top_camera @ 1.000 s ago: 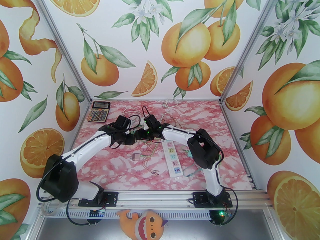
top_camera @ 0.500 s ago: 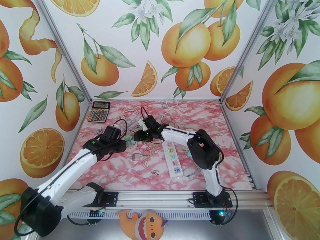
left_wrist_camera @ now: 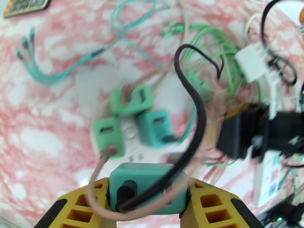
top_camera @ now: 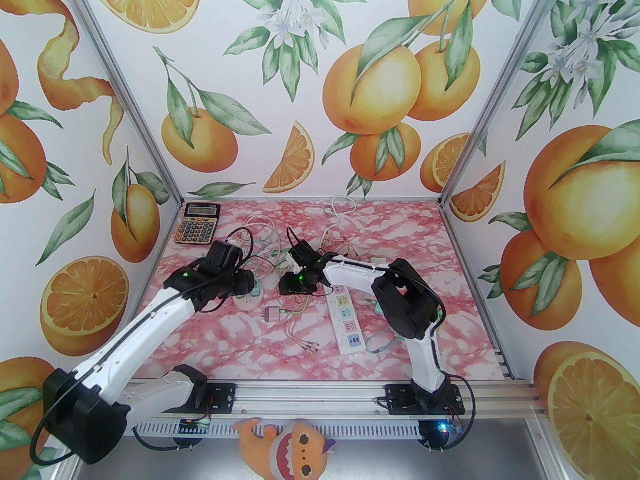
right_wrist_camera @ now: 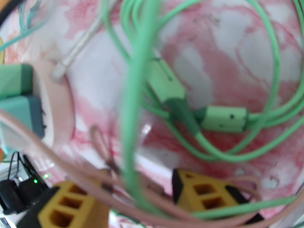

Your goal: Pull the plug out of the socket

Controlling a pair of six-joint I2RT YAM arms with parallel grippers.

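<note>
My left gripper (left_wrist_camera: 147, 198) is shut on a teal plug (left_wrist_camera: 147, 184) that carries a black cable. Just past it lies the round white socket (left_wrist_camera: 129, 129) with three more green and teal plugs (left_wrist_camera: 108, 134) standing in it; bare slots show at the socket's near edge. From above, the left gripper (top_camera: 246, 284) hangs over the socket (top_camera: 248, 302) at the table's middle left. My right gripper (right_wrist_camera: 137, 198) is open low over the table, right of the socket (right_wrist_camera: 59, 108), with green and pink cables running loosely between its fingers (right_wrist_camera: 204, 193).
A white power strip (top_camera: 345, 320) lies near the right arm. A calculator (top_camera: 197, 223) sits at the back left, and a grey adapter (top_camera: 272, 314) with loose cables lies in front of the socket. Tangled green, white and pink cables (top_camera: 320, 240) cover the middle and back.
The left arm has drawn back to the near left, taking the plug and socket from under the right gripper. The right gripper has dropped lower and nearer.
</note>
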